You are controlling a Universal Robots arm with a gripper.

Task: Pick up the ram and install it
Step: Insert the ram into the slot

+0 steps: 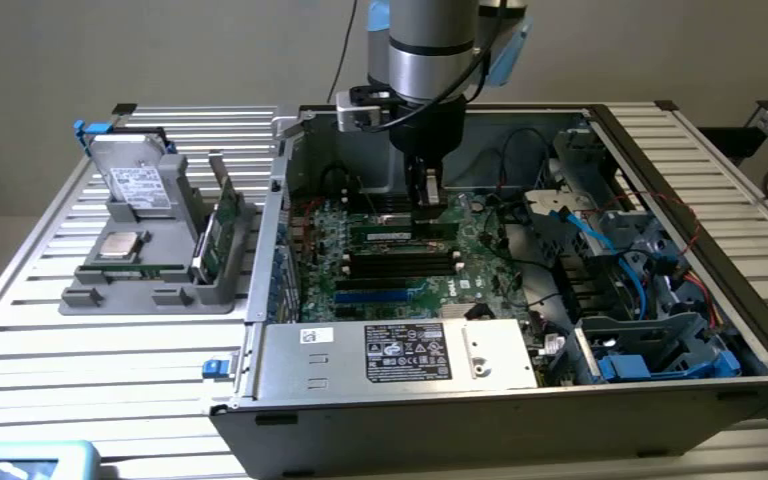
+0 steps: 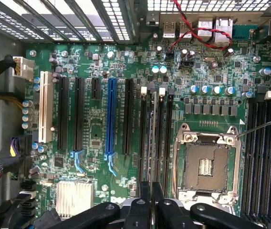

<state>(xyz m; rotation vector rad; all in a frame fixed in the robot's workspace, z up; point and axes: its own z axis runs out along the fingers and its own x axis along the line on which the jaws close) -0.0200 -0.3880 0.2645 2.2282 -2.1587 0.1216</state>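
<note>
The ram (image 1: 391,235) is gripped edge-on by the narrowed gripper (image 2: 151,191) above the memory slots (image 1: 398,265). In the exterior view, the case wall (image 1: 277,230) is seen well apart at 9 o'clock.

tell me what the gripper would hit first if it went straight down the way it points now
The gripper points down at the motherboard; the ram it grips would likely meet the black slots beside the CPU socket first. How far above them is unclear.
</note>
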